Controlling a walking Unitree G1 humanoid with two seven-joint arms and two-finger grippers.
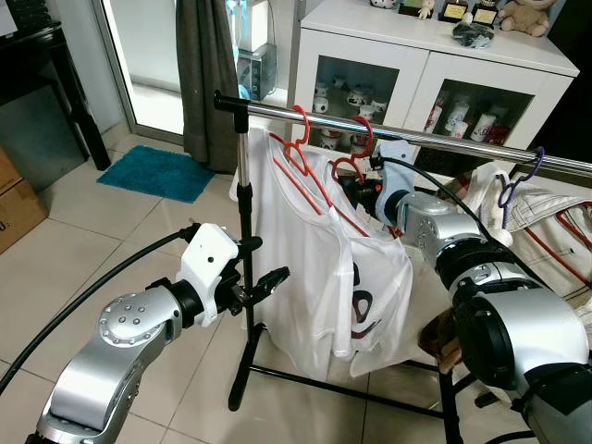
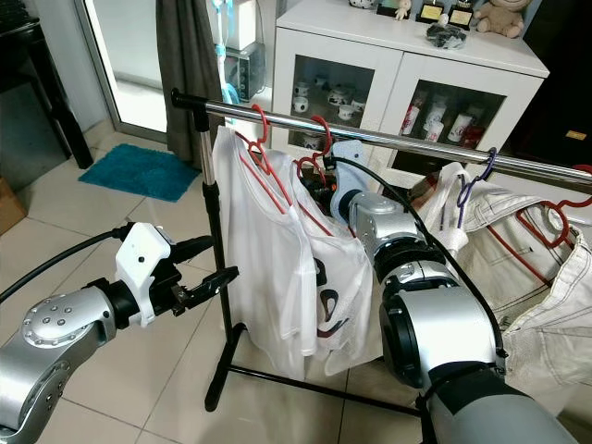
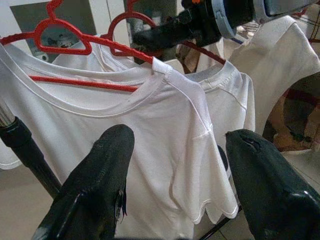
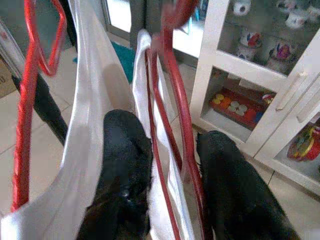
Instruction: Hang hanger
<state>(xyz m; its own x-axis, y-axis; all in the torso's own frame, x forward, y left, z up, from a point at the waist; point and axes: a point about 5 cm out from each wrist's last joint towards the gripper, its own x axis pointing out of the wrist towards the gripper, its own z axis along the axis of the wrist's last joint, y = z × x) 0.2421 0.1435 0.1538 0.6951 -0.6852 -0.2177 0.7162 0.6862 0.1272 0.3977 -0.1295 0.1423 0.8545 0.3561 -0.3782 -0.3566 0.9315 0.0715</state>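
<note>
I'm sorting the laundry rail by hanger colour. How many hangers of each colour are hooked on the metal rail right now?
Red plastic hangers: 3, namely the first red hanger, the second red hanger at the right gripper, and the far red hanger under the cream garment.
Purple plastic hanger: 1
Total: 4
</note>
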